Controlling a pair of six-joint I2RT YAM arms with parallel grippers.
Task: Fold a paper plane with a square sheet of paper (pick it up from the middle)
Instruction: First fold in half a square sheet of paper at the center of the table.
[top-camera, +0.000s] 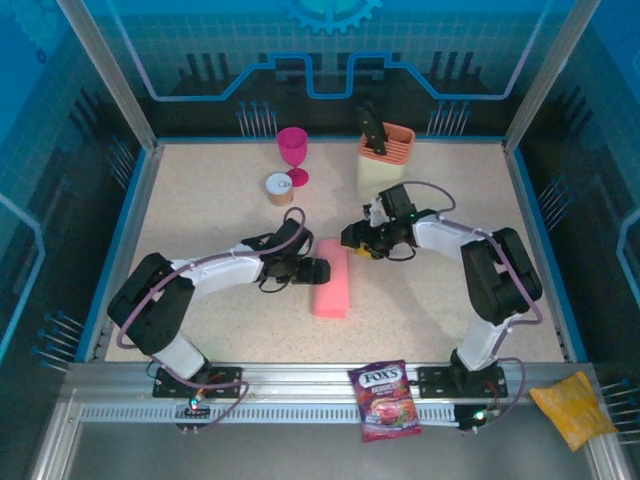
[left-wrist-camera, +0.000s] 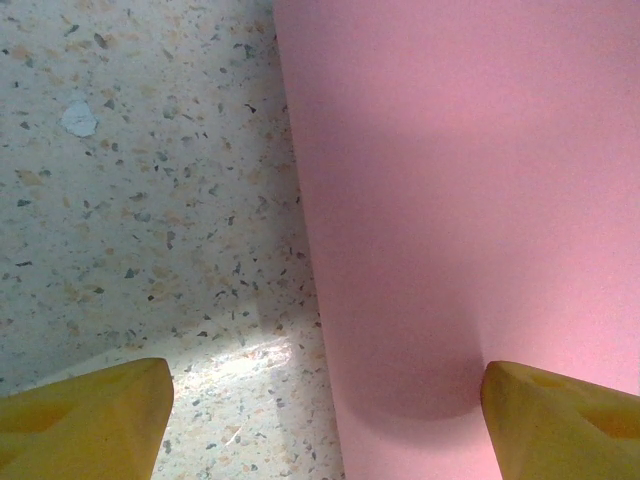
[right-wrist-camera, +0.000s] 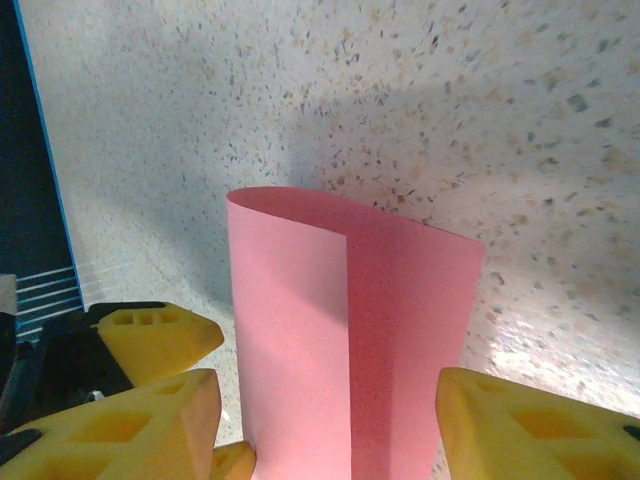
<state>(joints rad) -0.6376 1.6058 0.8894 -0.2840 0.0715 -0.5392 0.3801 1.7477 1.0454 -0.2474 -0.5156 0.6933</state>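
Observation:
The square sheet of paper (top-camera: 331, 280) is salmon pink and lies mid-table, folded loosely over itself into a long strip. In the right wrist view the sheet (right-wrist-camera: 350, 330) shows one flap lapped over the other with a rounded far bend. My right gripper (top-camera: 352, 241) (right-wrist-camera: 330, 430) stands open astride the strip's far end. My left gripper (top-camera: 318, 270) (left-wrist-camera: 325, 420) is open at the strip's left edge, one yellow finger (left-wrist-camera: 560, 420) over the paper (left-wrist-camera: 460, 200) and the other over bare table. The paper plane is out of view.
At the back stand a magenta goblet (top-camera: 293, 155), a small round tin (top-camera: 279, 188) and a yellow holder (top-camera: 385, 160) with a black tool. A purple candy bag (top-camera: 385, 400) and a yellow snack bag (top-camera: 572, 408) lie on the near rail.

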